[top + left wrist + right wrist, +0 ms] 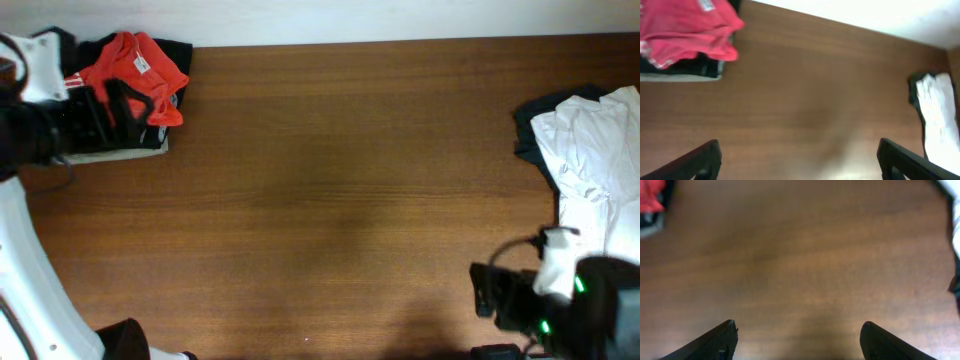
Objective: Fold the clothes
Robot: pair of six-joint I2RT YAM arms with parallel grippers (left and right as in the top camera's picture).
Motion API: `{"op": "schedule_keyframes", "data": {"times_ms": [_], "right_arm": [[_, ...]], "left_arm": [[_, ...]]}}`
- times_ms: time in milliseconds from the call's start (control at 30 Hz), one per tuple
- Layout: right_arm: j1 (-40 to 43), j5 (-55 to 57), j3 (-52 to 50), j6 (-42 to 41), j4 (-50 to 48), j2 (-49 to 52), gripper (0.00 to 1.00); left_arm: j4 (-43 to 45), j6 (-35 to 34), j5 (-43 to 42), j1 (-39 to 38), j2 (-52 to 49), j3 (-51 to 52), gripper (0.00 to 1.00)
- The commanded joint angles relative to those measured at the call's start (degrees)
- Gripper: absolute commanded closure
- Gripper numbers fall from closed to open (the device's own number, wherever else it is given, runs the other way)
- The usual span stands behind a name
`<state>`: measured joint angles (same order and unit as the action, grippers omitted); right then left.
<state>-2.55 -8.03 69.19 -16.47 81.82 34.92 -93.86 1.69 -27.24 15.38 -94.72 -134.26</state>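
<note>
Both pincers hung wide open, holding nothing: the right gripper [799,327] over the bare table [330,180], the left gripper [799,150] near the far-left pile. There the red shirt [135,65] lay on top, apparently finished. The next move probably called for fetching one of the white clothes [590,150] heaped at the right.

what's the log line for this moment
left gripper: open, empty | right gripper: open, empty | red shirt: bunched, far-left corner of table | white garment: heaped, right edge
</note>
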Motion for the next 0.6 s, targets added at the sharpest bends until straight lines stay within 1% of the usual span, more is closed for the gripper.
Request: {"op": "schedule_keyframes", "data": {"times_ms": [0,67,133,167,233,367,467,567], "right_arm": [[0.33,3.10,-0.96,-0.28,-1.29,-6.38,0.12],[0.33,3.87,-1.05,-0.28,-1.31,-8.37,0.01],[0.33,4.22,-1.05,-0.28,-1.29,-8.70,0.01],[0.33,4.22,-1.18,-0.31,-1.68,-8.68,0.01],[0.33,4.22,-1.29,-0.31,-2.19,-8.68,0.01],[0.33,4.22,-1.53,-0.28,-4.02,-8.68,0.01],[0.33,4.22,-1.53,-0.28,-4.26,-8.68,0.01],[0.33,4.20,-1.53,-0.31,-4.26,-8.68,0.01]], "left_arm": [[1.68,2.86,-0.98,-6.56,3.21,3.80,0.01],[4.00,2.49,-0.81,-10.78,5.40,7.80,0.01],[7.17,1.22,1.36,-14.14,8.33,12.98,0.01],[10.99,-0.72,4.37,-16.55,11.96,19.21,0.01],[15.61,-2.58,6.43,-18.29,16.55,27.06,0.01],[28.35,-4.79,7.80,-19.39,30.95,47.60,0.01],[37.88,-4.92,8.76,-19.34,42.97,61.18,0.01],[43.60,-4.87,10.80,-19.34,51.17,68.85,0.01]]}}
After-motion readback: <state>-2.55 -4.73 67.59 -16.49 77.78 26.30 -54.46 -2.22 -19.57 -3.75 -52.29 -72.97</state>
